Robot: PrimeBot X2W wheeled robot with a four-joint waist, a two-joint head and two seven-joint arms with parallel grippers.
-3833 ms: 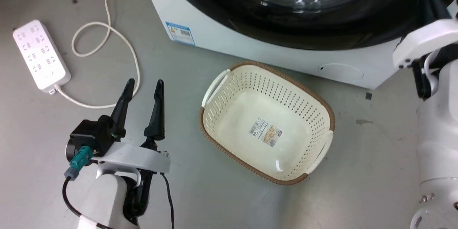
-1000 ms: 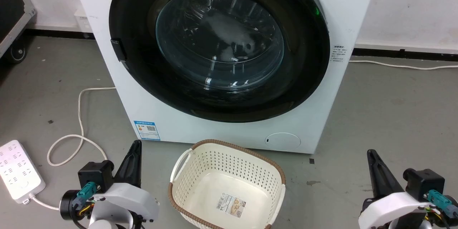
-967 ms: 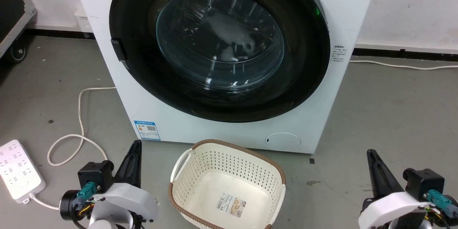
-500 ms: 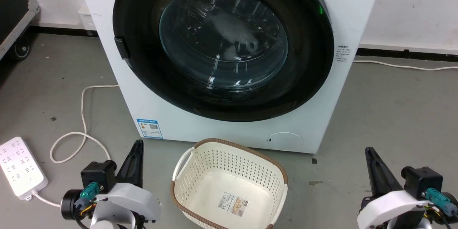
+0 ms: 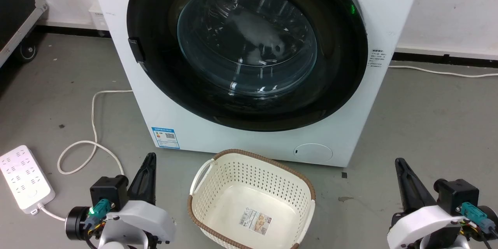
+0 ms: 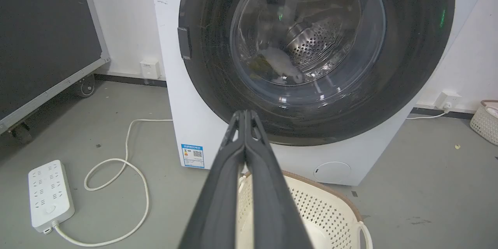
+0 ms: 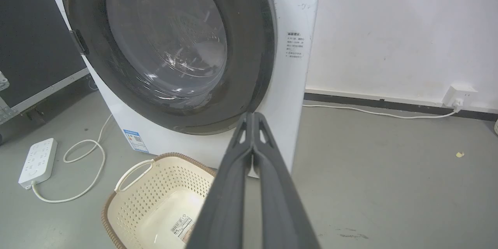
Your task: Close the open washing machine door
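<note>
On white washing machine (image 5: 362, 97), round black-rimmed washing machine door (image 5: 338, 70) sits flush.

Washing machine door (image 5: 247, 42): glossy black rim, clear glass bowl. Washing machine (image 5: 194, 136): smooth white casing. Basket (image 5: 268, 171): cream perforated plastic, brown woven-look rim. Floor (image 5: 428, 124): matt grey.

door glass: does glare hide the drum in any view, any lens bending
Head view: glints streak the washing machine door, inside murky. Left wrist view: steel drum shows through. Right wrist view: small glints low on the glass; straight edges lean.
</note>
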